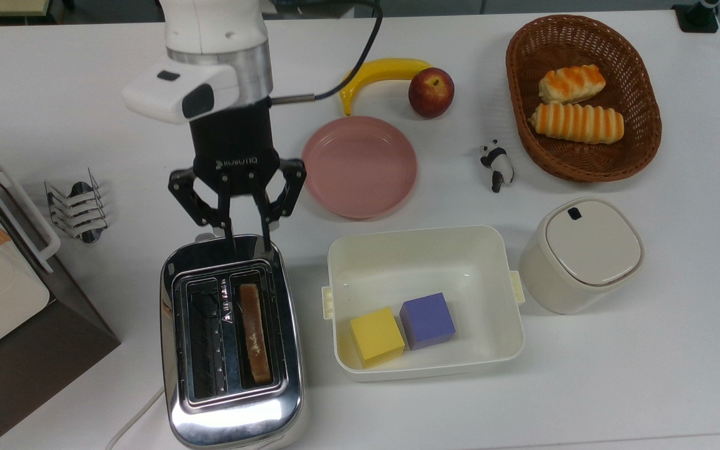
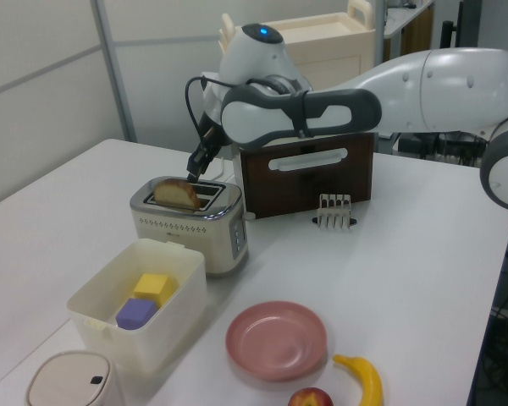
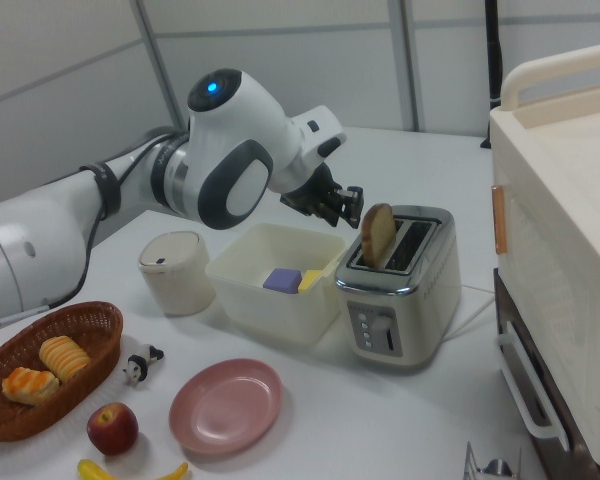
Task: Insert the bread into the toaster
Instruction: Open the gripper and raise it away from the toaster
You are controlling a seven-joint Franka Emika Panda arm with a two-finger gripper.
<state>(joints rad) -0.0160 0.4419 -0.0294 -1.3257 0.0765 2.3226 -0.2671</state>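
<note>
The bread stands on edge in the chrome toaster's slot nearer the white bin, the right one in the top view. Its rounded top pokes out above the slot in the left view and the right view. My gripper is open, holds nothing, and hangs just past the toaster's far end in the top view. It sits above and behind the toaster in the left view, where the gripper is clear of the slice. In the right view the gripper is beside the bread, left of the toaster.
A white bin with a yellow and a purple cube sits right of the toaster. Behind it lie a pink plate, banana, apple, panda figure and basket of rolls. A lidded container, wire rack and brown cabinet flank the area.
</note>
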